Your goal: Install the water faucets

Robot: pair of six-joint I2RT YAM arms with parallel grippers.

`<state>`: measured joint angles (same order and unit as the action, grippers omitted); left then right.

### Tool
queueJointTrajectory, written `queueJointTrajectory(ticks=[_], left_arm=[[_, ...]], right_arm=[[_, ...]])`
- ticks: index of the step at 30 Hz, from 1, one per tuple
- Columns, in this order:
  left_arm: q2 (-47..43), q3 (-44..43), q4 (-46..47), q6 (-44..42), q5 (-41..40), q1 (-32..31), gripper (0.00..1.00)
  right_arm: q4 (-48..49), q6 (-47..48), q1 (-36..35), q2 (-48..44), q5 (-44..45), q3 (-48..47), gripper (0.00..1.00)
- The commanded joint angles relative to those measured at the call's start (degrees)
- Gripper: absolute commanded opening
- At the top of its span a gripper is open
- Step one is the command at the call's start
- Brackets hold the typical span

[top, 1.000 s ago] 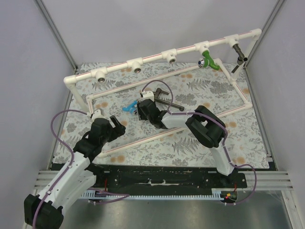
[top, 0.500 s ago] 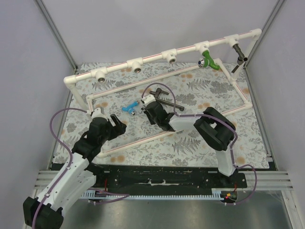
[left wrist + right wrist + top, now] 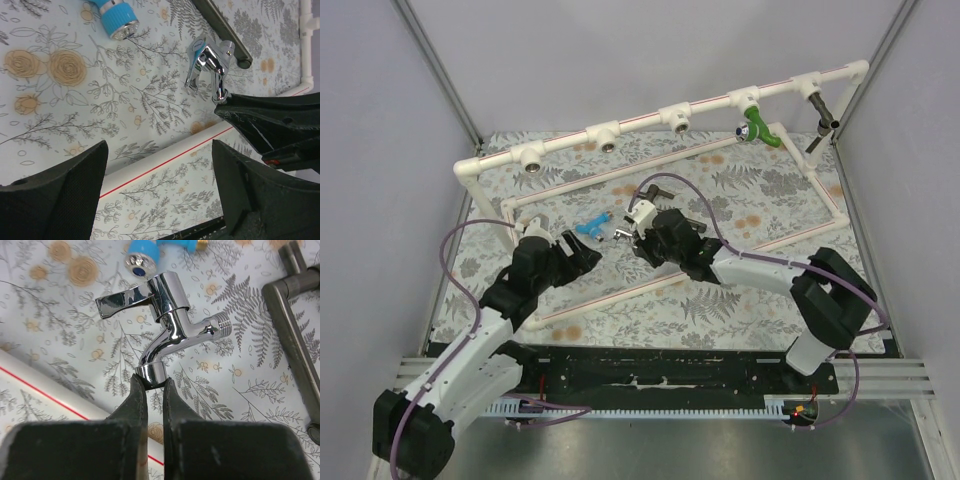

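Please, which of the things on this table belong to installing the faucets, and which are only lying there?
For the job:
- silver faucet, spout pinched by the right gripper
- blue faucet
- dark grey faucet
- green faucet, already on the pipe frame
- the pipe frame, with open fittings

Not for the job:
- floral cloth
- purple cables

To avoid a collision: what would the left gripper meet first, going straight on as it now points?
Probably the silver faucet or the right gripper holding it; the white pipe lies below. Height is unclear.
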<state>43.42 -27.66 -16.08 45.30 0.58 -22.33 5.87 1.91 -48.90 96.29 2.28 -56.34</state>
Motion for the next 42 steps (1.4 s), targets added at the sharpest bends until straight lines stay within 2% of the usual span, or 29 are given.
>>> queueJointTrajectory(ticks=[1, 12, 23, 30, 40, 42], left_arm=[[3.59, -3.1, 8.42, 5.58, 5.48, -0.17, 0.88], [7.91, -1.87, 21.08, 13.14, 7.77, -0.09, 0.88], [10.46, -0.91, 23.02, 18.24, 6.45, -0.09, 0.82], [10.46, -0.46, 24.95, 21.58, 8.82, -0.09, 0.73], [10.19, 1.03, 25.66, 24.66, 10.4, -0.26, 0.5], [10.11, 1.12, 25.66, 25.19, 10.85, -0.35, 0.47]], right_arm=[[0.46, 1.08, -0.49, -6.28, -6.23, 0.7, 0.0], [-1.12, 0.55, -3.04, -12.62, -8.44, 1.14, 0.0], [-0.51, -0.59, -4.62, -15.52, -9.14, 0.79, 0.0], [-0.07, -0.51, -5.41, -15.87, -8.35, 0.88, 0.0], [1.34, 0.02, -6.91, -16.22, -6.5, 1.14, 0.0], [1.6, 0.28, -7.26, -16.49, -5.89, 1.14, 0.0]])
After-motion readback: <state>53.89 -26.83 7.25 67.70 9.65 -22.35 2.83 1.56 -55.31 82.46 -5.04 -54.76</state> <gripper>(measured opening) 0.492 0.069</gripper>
